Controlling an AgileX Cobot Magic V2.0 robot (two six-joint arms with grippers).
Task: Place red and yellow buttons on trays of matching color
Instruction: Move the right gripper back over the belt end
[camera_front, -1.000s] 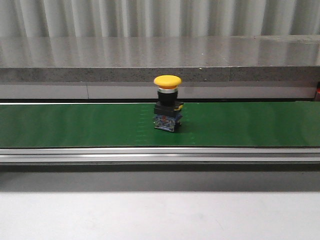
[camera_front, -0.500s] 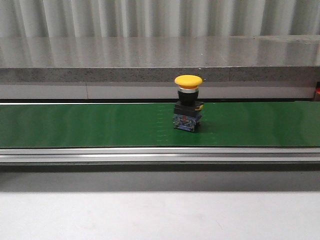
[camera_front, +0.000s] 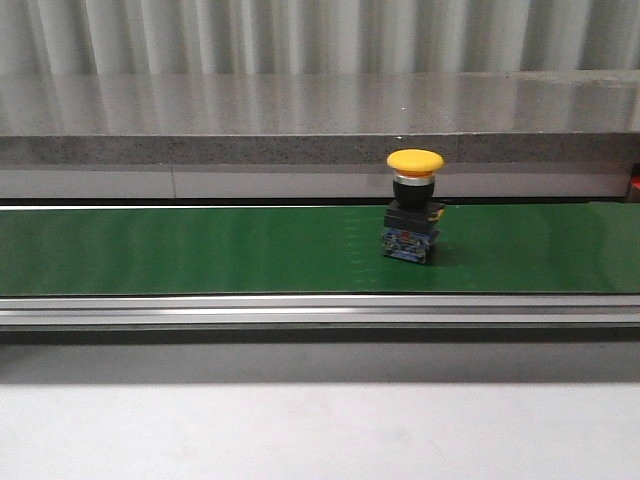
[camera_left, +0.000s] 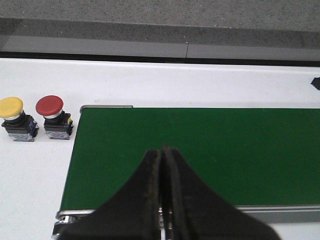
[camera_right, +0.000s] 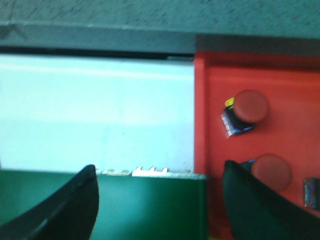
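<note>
yellow mushroom-head push button (camera_front: 413, 217) stands upright on the green conveyor belt (camera_front: 200, 250); right gripper (camera_right: 160, 200), fingers spread wide, should straddle its black body squarely before closing, while the left gripper (camera_left: 163, 200) is pressed together.

We face a corrugated grey wall (camera_front: 320, 35); below it runs a speckled stone ledge (camera_front: 300, 120) catching soft reflections; a pale white tabletop (camera_front: 320, 430) lies nearest us.
</note>
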